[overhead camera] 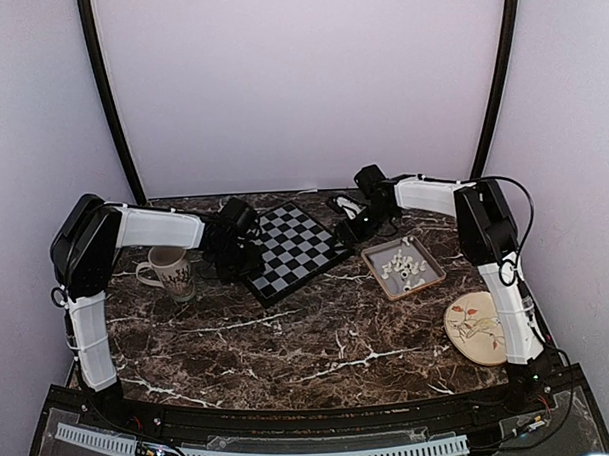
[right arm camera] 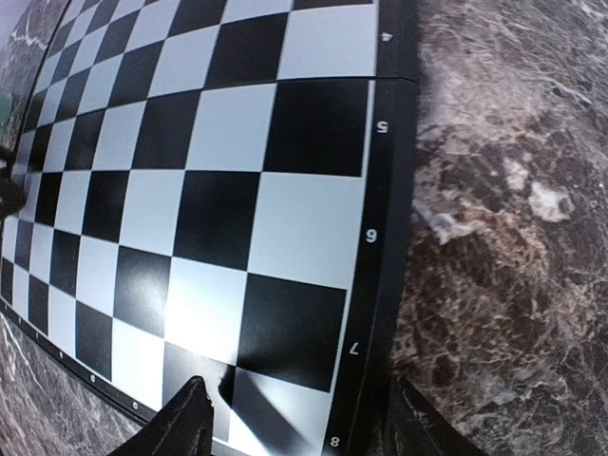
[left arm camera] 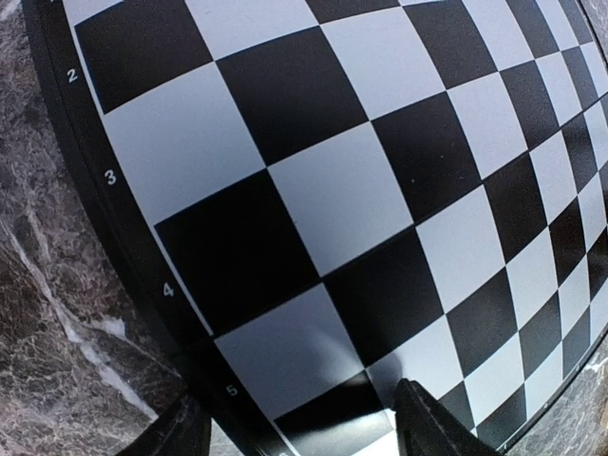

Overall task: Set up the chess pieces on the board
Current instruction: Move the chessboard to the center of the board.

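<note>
Marble-pattern table (overhead camera: pixel 318 338). Board (overhead camera: pixel 295 250) centre, bare. Chess pieces (overhead camera: pixel 404 264) heaped in tray (overhead camera: pixel 421 287) just right of board. Left gripper (left arm camera: pixel 299 429), right gripper (right arm camera: pixel 299 423): both spread wide, empty, straddling opposite board rims. Step, likely: first pick pending. Next: both grippers clamp board rims.

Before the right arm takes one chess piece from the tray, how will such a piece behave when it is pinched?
Probably very light: each of the chess pieces looks tiny beside the tray rim. They sit close together in a loose scatter, so a pinch may nudge the neighbours. Set down on the board, so small a piece could tip easily, I would guess.
</note>
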You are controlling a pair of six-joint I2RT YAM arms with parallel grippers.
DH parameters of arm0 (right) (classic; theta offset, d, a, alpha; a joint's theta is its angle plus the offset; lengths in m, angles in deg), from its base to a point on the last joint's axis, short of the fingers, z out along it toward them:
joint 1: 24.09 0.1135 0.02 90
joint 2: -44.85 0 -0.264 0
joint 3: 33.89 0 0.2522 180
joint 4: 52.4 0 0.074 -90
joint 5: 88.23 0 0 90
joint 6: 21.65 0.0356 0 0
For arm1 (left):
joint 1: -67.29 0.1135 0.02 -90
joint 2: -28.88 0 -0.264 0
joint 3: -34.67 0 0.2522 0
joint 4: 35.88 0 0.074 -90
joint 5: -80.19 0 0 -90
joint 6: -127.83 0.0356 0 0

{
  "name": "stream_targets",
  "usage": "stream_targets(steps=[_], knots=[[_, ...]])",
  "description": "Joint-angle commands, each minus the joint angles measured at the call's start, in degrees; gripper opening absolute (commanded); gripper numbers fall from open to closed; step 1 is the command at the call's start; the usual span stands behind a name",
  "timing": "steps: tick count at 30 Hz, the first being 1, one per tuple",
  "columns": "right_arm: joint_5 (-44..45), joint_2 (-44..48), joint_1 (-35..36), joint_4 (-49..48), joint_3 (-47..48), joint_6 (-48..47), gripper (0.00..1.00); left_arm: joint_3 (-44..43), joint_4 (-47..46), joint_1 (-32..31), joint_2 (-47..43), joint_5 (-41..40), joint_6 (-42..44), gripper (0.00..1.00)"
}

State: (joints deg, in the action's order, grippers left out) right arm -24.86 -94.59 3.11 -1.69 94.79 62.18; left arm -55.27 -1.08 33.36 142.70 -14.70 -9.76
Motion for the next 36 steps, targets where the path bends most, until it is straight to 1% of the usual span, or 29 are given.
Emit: stream_targets(steps=[1, 5, 9, 11, 12, 18, 22, 27, 31, 34, 36], knots=[[-1.74, 3.32, 2.68, 3.18, -5.58, -0.78, 0.56, -1.03, -0.17, 0.04, 0.17, 2.72, 4.82, 0.62], [-2.02, 7.67, 4.76, 1.8, -11.82, -0.33, 0.49, -0.27, 0.35, -0.07, 0.01, 3.94, 7.76, 0.51], [-2.58, 12.27, 6.94, 0.63, -18.74, -0.7, 0.46, 1.02, 1.23, -0.84, -0.85, 3.95, 9.42, 0.48], [-3.54, 14.43, 7.9, -0.65, -21.97, -0.63, 0.45, 1.99, 0.97, -0.96, -1.85, 4.41, 9.71, 0.44], [-3.95, 15.21, 8.51, -1.01, -23.2, -0.75, 0.45, 2.46, 0.94, -2.72, -2.46, 4.22, 9.79, 0.43], [-5.43, 18.52, 12.34, -0.59, -27.72, -1.48, 0.4, 4.6, 2.73, -6.23, -5.88, 3.54, 9.8, 0.34], [-5.45, 19.99, 15.23, -0.31, -31.13, -2.15, 0.39, 7.25, 3.88, -8.88, -8.93, 4.15, 9.09, 0.29], [-5.08, 22.02, 17.42, 0.73, -34.62, -3.64, 0.39, 12.89, 4.14, -13.34, -14.45, 3.51, 6.13, 0.28], [-4.7, 23.98, 18.12, 0.9, -37.92, -4.64, 0.38, 16.35, 4.77, -16.47, -16.93, 3.25, 3.83, 0.28], [-3.2, 26.03, 18.19, 0.42, -39.82, -5.02, 0.38, 17.19, 5.89, -19.23, -19.4, -0.46, 3.73, 0.27], [-1.85, 27.74, 18.23, 0.78, -40.03, -5.5, 0.38, 17.17, 6.72, -20.0, -21.24, -2.96, 3.98, 0.28]])
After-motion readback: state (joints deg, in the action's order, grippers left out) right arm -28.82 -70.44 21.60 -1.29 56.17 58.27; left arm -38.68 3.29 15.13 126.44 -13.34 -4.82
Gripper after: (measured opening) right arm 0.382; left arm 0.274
